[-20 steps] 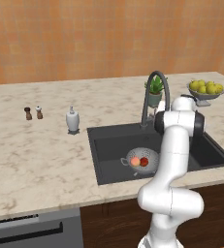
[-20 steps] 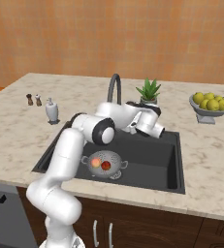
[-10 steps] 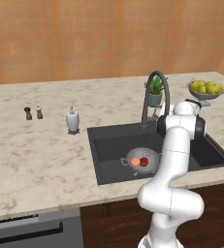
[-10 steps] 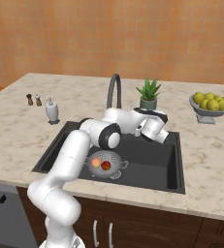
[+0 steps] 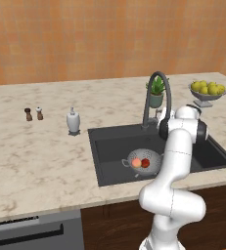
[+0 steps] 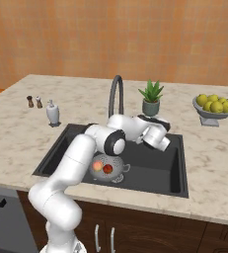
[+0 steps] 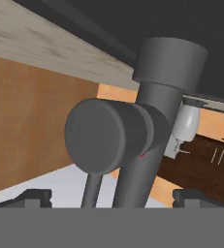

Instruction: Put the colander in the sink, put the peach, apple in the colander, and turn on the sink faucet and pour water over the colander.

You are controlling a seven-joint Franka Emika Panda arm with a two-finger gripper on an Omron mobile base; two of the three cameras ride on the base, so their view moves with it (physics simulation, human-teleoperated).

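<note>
I read no writing anywhere; my tool (image 7: 111,196) stands apart at the faucet (image 7: 133,140), clamping nothing.

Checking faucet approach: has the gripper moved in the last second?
Yes. In the right base view the gripper has shifted slightly right and down, away from the potted plant.

The white arm rises from its base near the front, bends at a dark elbow joint, and reaches across to the right and toward the far side. In the right base view its hand lies almost flat, pointing to the left. The gripper (image 7: 111,193) has its jaws spread wide apart, with nothing between them. In the hand view, one dark fingertip (image 7: 33,196) sits at the bottom left and the other at the bottom right. The hand view is upside down.
</note>
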